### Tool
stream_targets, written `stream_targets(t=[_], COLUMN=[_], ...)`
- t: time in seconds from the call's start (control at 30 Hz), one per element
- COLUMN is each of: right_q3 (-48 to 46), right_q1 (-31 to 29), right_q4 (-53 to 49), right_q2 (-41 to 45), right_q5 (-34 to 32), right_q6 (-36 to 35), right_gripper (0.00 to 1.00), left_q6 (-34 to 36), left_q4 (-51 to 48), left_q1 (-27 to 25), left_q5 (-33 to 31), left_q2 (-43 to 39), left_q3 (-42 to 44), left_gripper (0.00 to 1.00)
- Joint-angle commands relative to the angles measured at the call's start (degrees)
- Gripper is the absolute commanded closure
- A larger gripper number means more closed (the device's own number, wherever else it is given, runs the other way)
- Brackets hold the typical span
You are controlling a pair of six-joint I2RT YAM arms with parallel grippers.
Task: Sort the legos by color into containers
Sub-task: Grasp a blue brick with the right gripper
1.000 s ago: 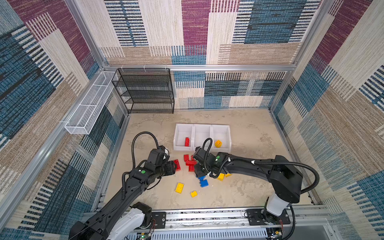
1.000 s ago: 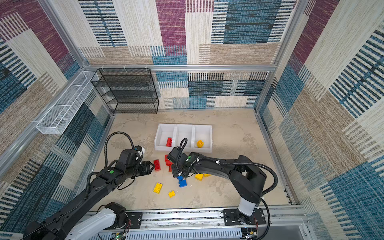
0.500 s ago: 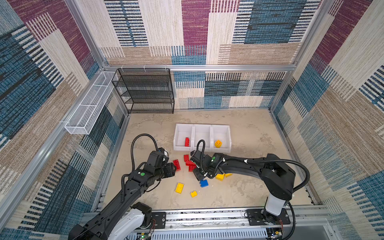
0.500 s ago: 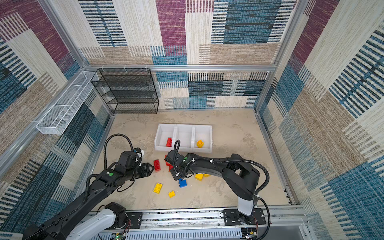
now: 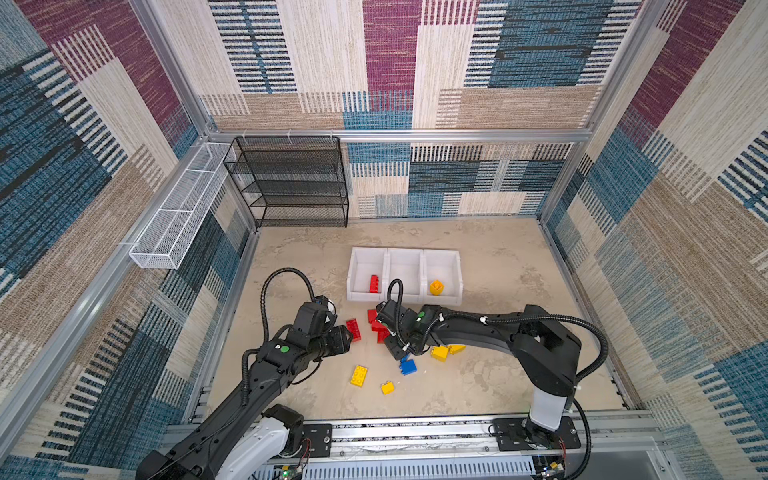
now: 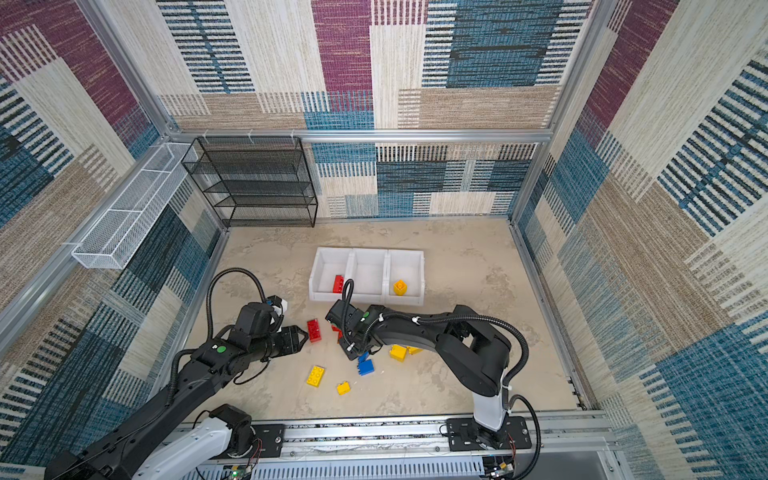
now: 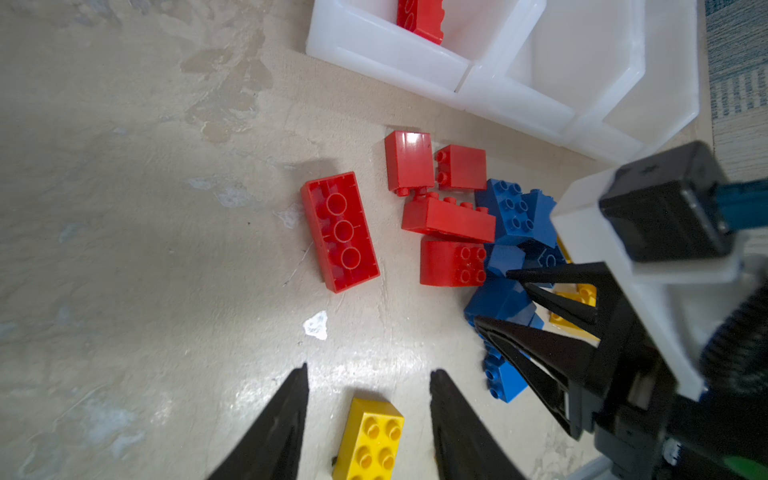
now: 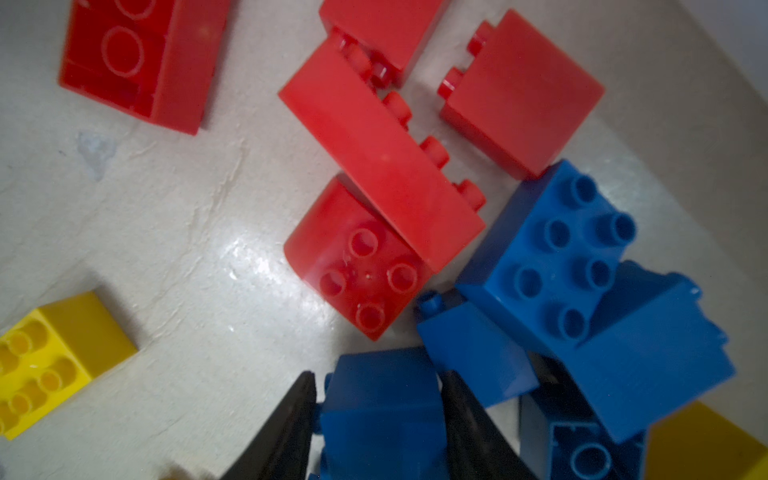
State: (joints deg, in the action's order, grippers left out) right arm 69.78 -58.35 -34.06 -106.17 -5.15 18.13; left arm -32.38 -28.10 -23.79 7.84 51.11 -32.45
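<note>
Three joined white containers [image 5: 405,266] stand mid-floor; a red lego [image 5: 374,284] lies in the left one and a yellow lego [image 5: 436,286] in the right one. In front of them lies a heap of red legos [image 7: 449,220] and blue legos [image 8: 552,257]. My right gripper [image 8: 378,399] is down in the heap [image 5: 401,353], its fingers part open around a blue lego [image 8: 382,415]. My left gripper [image 7: 368,411] hovers open beside a flipped red lego [image 5: 354,329], with a yellow lego [image 7: 372,440] on the floor beyond its fingers.
Loose on the floor are a small yellow lego [image 5: 387,387], a blue one [image 5: 408,367] and yellow ones [image 5: 440,352] under the right arm. A black mesh rack [image 5: 291,183] stands at the back left, with a white wire basket [image 5: 178,212] on the left wall.
My right arm has reached further left into the heap, and its jaws have narrowed around the blue lego. The left arm has hardly moved.
</note>
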Motion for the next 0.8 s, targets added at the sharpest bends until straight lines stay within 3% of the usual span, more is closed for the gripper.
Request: stream_targets(t=[0.0,0.27,0.6,0.77], right_q3=[-0.10,-0.08,0.12,0.95], right_q1=[-0.08,-0.19,-0.24,-0.20], right_q4=[-0.49,-0.84,-2.23,-2.41], right_q2=[-0.33,-0.96,-0.77,0.25], right_q5=[-0.38,-0.78,-2.50,-2.07], right_q6=[0.28,0.50,0.68,0.94], right_gripper=[0.47,0.44,0.56,0.57], left_q6=[-0.31,-0.21,-0.42,-0.47], left_q4=[0.13,-0.03,-0.21,-0.21], left_q1=[0.02,-0.01,0.03,0.02], left_q5=[-0.01,-0.02,-0.45,-0.37], left_q2=[-0.10,-0.29,-1.27,-1.32], left_q3=[0.10,0.19,0.72,0.79], left_gripper=[0.49,0.49,0.49,0.49])
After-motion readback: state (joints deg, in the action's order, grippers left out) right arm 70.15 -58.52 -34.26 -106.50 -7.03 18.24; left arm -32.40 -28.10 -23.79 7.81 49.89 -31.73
